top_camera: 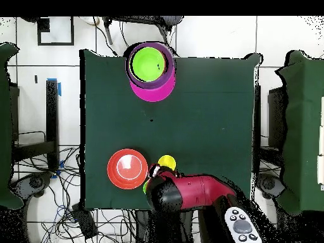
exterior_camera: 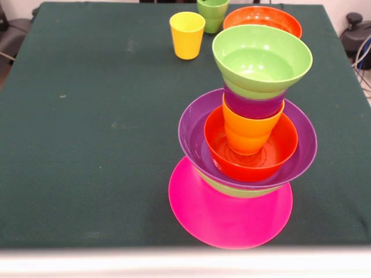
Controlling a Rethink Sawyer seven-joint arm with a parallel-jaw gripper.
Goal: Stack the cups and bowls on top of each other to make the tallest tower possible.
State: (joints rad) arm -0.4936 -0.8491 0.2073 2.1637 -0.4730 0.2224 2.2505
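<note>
The tower stands near the table's front right. It has a flat pink plate (exterior_camera: 230, 217) at the base. Above it come a light green bowl (exterior_camera: 240, 191), a wide purple bowl (exterior_camera: 191, 130), an orange-red bowl (exterior_camera: 281, 147), an orange cup (exterior_camera: 249, 130), a purple cup (exterior_camera: 252, 107) and a light green bowl (exterior_camera: 261, 58) on top. From overhead the tower (top_camera: 149, 63) shows its green top. Loose at the far side stand a yellow cup (exterior_camera: 187, 35), a green cup (exterior_camera: 213, 13) and an orange-red bowl (exterior_camera: 262, 20). My gripper (top_camera: 154, 185) is hidden under the arm's end, over the yellow cup.
The red and black arm (top_camera: 190, 192) lies low over the table edge beside the yellow cup (top_camera: 167, 162) and the orange-red bowl (top_camera: 127, 168). A dark green cloth (exterior_camera: 87, 127) covers the table. Cables and chairs surround it on the floor.
</note>
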